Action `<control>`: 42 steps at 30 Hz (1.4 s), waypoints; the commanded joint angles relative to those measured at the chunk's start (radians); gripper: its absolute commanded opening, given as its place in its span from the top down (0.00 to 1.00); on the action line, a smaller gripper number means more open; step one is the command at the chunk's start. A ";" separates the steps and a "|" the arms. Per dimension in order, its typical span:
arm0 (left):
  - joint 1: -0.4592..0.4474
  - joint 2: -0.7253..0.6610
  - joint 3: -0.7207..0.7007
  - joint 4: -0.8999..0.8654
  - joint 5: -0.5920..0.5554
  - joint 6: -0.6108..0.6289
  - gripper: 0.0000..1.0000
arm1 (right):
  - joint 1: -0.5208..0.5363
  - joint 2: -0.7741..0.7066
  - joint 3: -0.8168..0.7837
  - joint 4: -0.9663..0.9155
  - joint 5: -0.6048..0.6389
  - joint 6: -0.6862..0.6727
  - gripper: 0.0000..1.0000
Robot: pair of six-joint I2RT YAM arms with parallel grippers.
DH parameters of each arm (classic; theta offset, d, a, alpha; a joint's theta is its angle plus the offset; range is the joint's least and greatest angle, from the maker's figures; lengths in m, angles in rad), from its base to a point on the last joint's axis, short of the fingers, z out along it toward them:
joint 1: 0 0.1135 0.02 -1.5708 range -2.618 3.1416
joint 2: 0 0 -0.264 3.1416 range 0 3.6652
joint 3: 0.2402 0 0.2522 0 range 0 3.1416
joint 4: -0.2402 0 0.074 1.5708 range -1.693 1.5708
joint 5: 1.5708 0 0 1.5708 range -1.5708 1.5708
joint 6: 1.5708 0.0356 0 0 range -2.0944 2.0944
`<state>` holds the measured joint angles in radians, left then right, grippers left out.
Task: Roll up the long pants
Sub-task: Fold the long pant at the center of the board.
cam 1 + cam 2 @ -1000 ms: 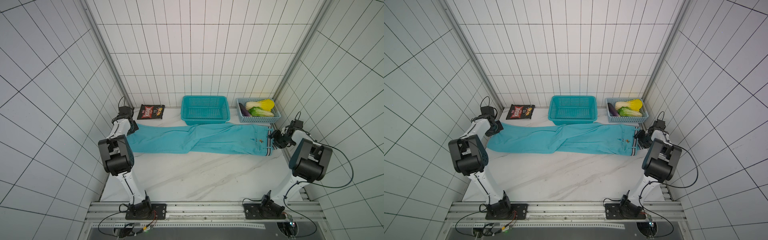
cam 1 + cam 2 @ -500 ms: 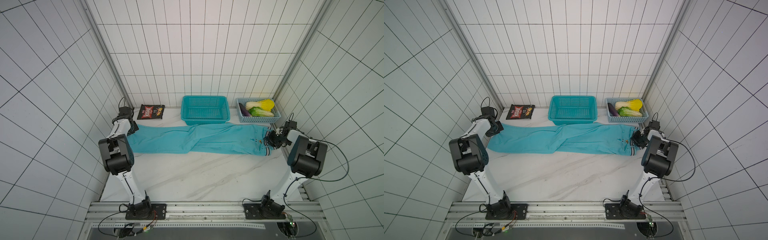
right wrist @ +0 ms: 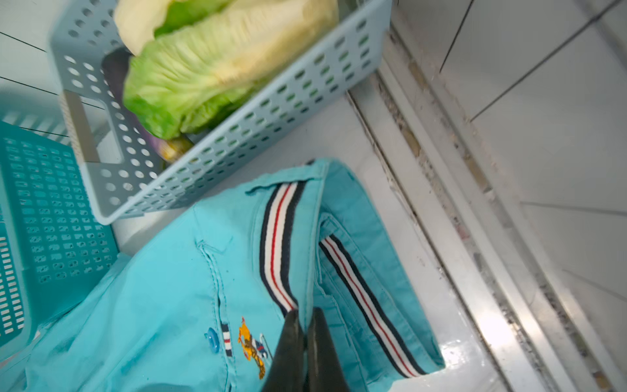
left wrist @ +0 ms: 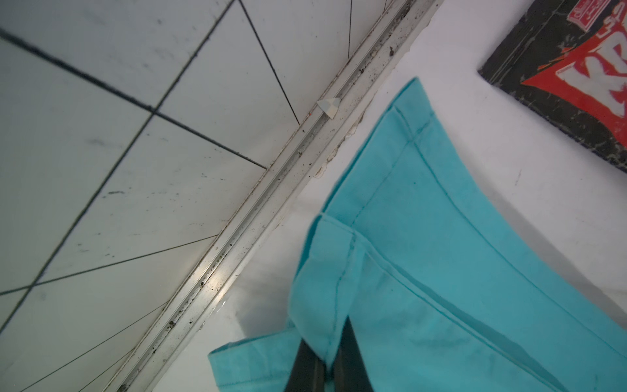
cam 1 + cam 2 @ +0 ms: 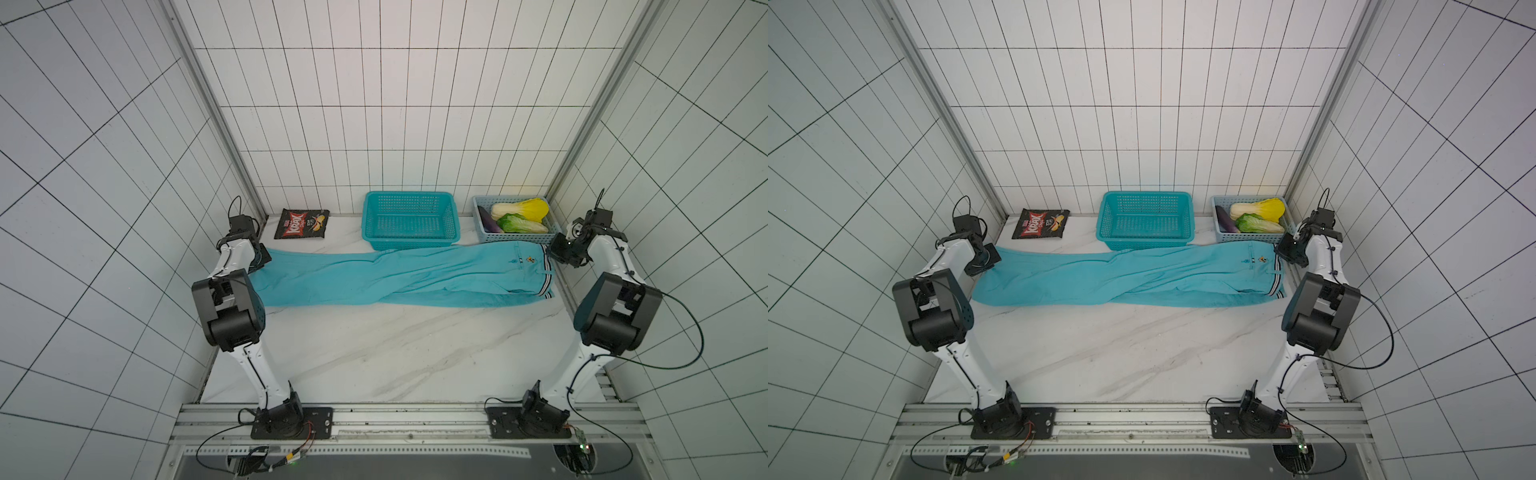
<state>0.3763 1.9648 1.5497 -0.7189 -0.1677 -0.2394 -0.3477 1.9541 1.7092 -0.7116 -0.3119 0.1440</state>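
Closed since a second ago, my right claw (image 3: 305,314) pinches the striped waistband (image 3: 280,244) of the turquoise soft-cloth long pants (image 5: 395,274), my left claw (image 4: 325,336) a hem (image 4: 322,288); such thin bites may slip.

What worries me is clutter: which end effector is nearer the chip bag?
Left. The left end effector, shut on the long pants, sits close by the chip bag; the right end effector grips their waistband at the opposite end, beside the vegetable basket.

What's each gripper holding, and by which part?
The left gripper pinches the long pants at a leg hem; the right gripper pinches them at the striped waistband.
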 commanded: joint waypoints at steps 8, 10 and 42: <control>0.023 -0.015 -0.008 0.041 0.003 -0.001 1.00 | -0.020 0.166 -0.016 -0.109 0.129 -0.064 0.91; 0.024 -0.017 -0.007 0.041 -0.004 -0.001 1.00 | -0.022 0.144 -0.040 -0.072 0.169 -0.052 0.88; 0.008 -0.046 0.001 0.044 0.057 -0.023 1.00 | -0.068 -0.240 -0.464 0.172 -0.038 0.322 0.31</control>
<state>0.3851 1.9366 1.5463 -0.7101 -0.1143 -0.2539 -0.3904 1.6520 1.2045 -0.4984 -0.2840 0.4366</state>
